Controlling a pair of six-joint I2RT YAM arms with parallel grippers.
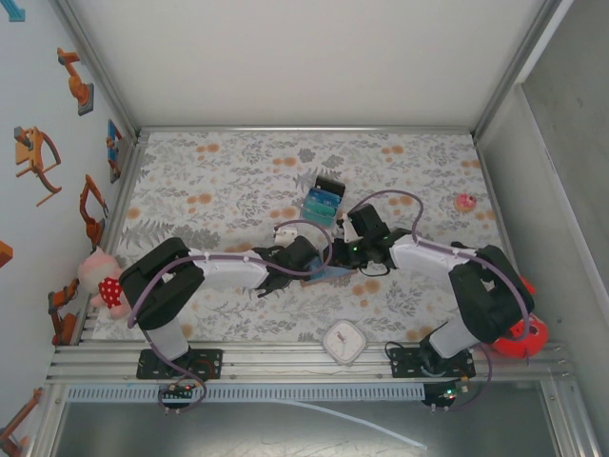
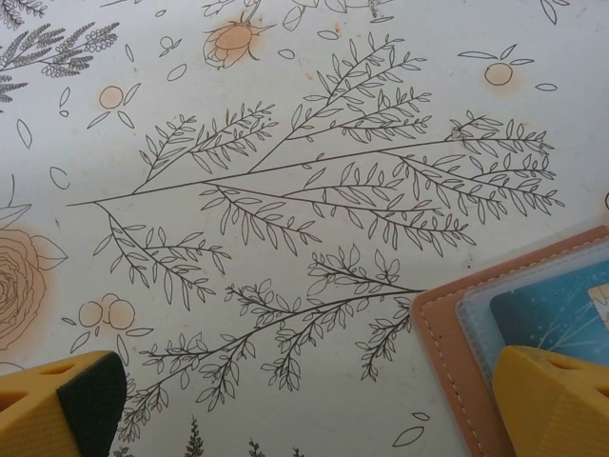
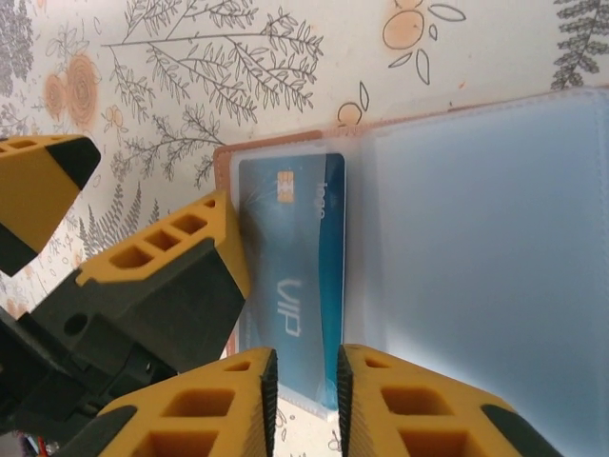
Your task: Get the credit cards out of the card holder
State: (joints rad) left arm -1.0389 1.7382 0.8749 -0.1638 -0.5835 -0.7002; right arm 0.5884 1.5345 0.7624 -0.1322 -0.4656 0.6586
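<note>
Bright, even light falls from overhead, leaving only soft, faint shadows under the arms on the floral-patterned counter point(image 1: 238, 171). Wrist views are sharp. Glare washes out the pale plastic inside of the terracotta-brown leather card holder point(image 3: 476, 238).

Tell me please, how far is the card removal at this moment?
Done: several cards lie piled on the table. In hand: the card holder lies open, the open left pincer has one finger at its edge, and the right pincer, nearly closed, is at the teal card inside. Left: pulling that card out.
</note>
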